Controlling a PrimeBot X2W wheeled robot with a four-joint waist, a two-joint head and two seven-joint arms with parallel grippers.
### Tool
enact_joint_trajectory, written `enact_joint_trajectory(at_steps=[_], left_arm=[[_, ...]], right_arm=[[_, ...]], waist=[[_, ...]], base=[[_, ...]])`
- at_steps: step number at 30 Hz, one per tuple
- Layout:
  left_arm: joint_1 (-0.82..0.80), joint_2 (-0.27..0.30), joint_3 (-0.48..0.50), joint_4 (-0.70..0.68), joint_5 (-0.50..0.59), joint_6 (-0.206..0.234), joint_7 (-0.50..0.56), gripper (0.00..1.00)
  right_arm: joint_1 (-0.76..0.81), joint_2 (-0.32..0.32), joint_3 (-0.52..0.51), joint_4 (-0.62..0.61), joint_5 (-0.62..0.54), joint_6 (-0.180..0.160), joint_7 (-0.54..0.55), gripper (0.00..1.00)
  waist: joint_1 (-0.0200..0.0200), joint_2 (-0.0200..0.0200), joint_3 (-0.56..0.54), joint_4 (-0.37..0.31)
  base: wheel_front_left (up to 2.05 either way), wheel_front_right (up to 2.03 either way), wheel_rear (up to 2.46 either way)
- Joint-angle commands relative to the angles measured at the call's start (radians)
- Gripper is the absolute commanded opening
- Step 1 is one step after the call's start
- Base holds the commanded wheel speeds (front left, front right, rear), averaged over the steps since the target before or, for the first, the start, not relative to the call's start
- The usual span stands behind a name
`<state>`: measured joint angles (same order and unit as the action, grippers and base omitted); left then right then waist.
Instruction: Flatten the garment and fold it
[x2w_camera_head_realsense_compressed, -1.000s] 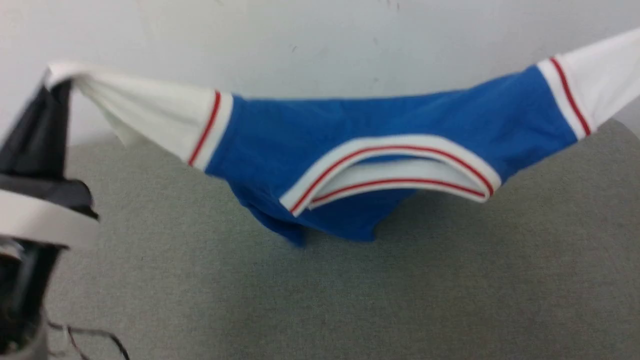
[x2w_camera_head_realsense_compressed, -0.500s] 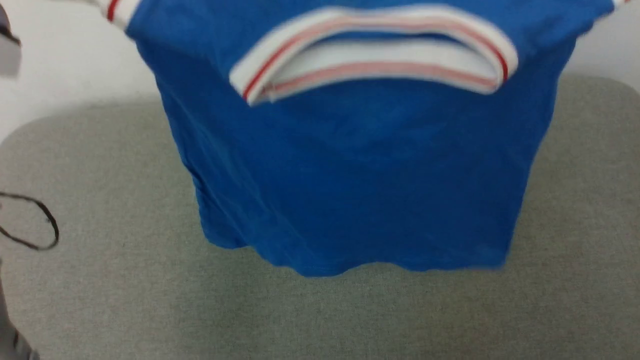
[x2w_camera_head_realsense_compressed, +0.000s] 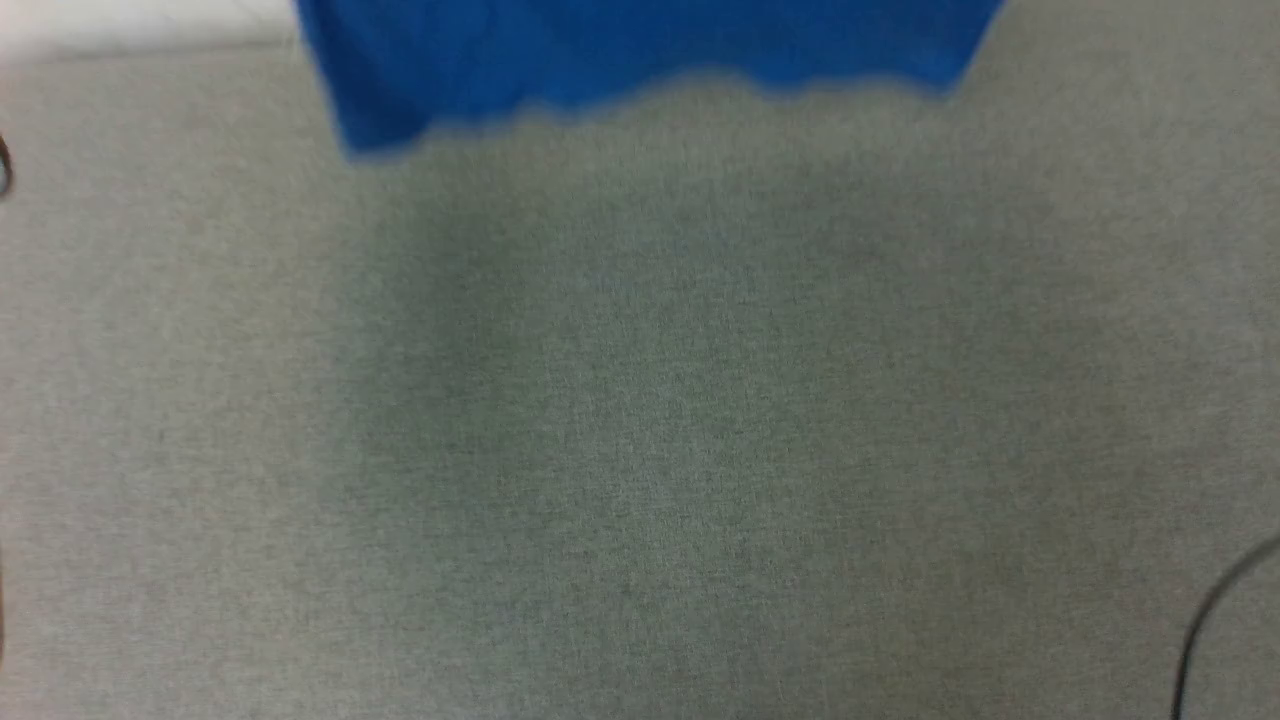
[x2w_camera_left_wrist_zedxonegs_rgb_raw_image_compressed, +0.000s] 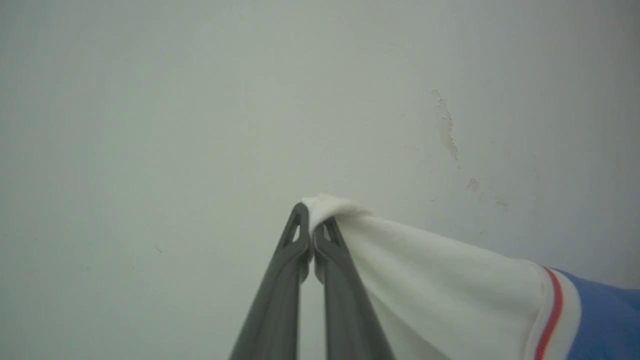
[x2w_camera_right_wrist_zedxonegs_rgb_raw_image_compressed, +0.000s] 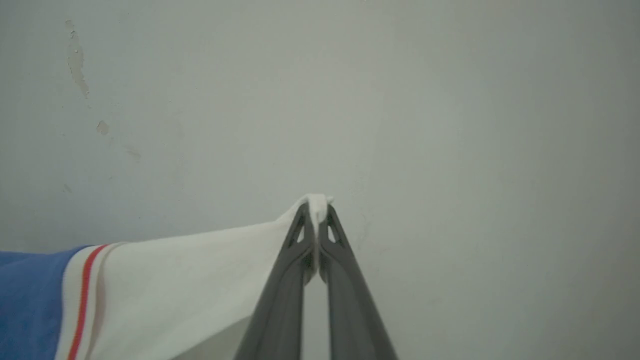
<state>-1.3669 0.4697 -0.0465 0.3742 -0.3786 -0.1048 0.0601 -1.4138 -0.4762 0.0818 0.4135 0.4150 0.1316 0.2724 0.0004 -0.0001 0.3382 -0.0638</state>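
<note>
Holding the garment (x2w_camera_head_realsense_compressed: 650, 50) up in the air by its two sleeves, you have both grippers clamped on cloth. In the left wrist view, the left gripper (x2w_camera_left_wrist_zedxonegs_rgb_raw_image_compressed: 312, 222) presses its two dark fingers together on the bunched tip of a white sleeve (x2w_camera_left_wrist_zedxonegs_rgb_raw_image_compressed: 440, 285). That sleeve drapes away to the view's right, toward a red stripe and the blue body. In the right wrist view, the right gripper (x2w_camera_right_wrist_zedxonegs_rgb_raw_image_compressed: 317, 207) pinches the other sleeve (x2w_camera_right_wrist_zedxonegs_rgb_raw_image_compressed: 200, 285) the same way, with the cloth running off to that view's left. Behind both grippers is a pale wall (x2w_camera_left_wrist_zedxonegs_rgb_raw_image_compressed: 150, 100) with a few chipped patches of paint.

The head view is blurred. It looks down on a grey fabric-covered surface (x2w_camera_head_realsense_compressed: 640, 450). The shirt's blue lower hem hangs across the top edge of that view, with a soft shadow under it. You cannot tell whether the hem touches the surface. A thin dark cable (x2w_camera_head_realsense_compressed: 1215, 610) curves in at the lower right corner.

This looks like the flattening step: the shirt is stretched wide and hanging, and no fold has been made. The next move probably calls for lowering both arms together while keeping the sleeves pulled apart. Let the hem land first, then lay the body down smoothly over the surface. If one side drops faster, the cloth may bunch or twist.
</note>
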Motion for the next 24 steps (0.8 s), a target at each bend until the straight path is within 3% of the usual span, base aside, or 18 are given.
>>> enact_joint_trajectory(at_steps=[1, 7, 12, 18, 24], left_arm=[[-0.028, -0.007, -0.007, 0.023, 0.008, -0.004, -0.015, 0.0], [-0.123, -0.028, -0.032, 0.175, 0.022, -0.007, -0.097, 0.0], [-0.101, -0.047, -0.063, 0.262, 0.016, -0.014, -0.137, 0.0], [0.038, -0.07, -0.099, 0.323, -0.008, -0.02, -0.177, 0.0], [0.304, -0.08, -0.134, 0.326, -0.053, -0.024, -0.222, 0.0]], right_arm=[[-0.029, 0.007, 0.002, 0.021, -0.009, -0.001, -0.023, 0.0], [-0.121, 0.039, 0.013, 0.155, -0.022, -0.001, -0.135, 0.0], [-0.085, 0.039, 0.078, 0.234, -0.011, -0.001, -0.157, 0.0], [0.045, 0.027, 0.145, 0.29, 0.042, -0.001, -0.184, 0.0], [0.261, 0.037, 0.224, 0.294, 0.129, -0.001, -0.185, 0.0]], waist=[[-0.0004, 0.0001, 0.08, -0.01], [-0.0004, 0.0001, 0.121, -0.005], [-0.0004, 0.0001, 0.13, 0.006], [-0.0004, 0.0001, 0.102, 0.022], [-0.0004, 0.0001, 0.013, 0.033]], base=[[0.0, 0.0, 0.0], [0.0, 0.0, 0.0], [0.0, 0.0, 0.0], [0.0, 0.0, 0.0], [0.0, 0.0, 0.0]])
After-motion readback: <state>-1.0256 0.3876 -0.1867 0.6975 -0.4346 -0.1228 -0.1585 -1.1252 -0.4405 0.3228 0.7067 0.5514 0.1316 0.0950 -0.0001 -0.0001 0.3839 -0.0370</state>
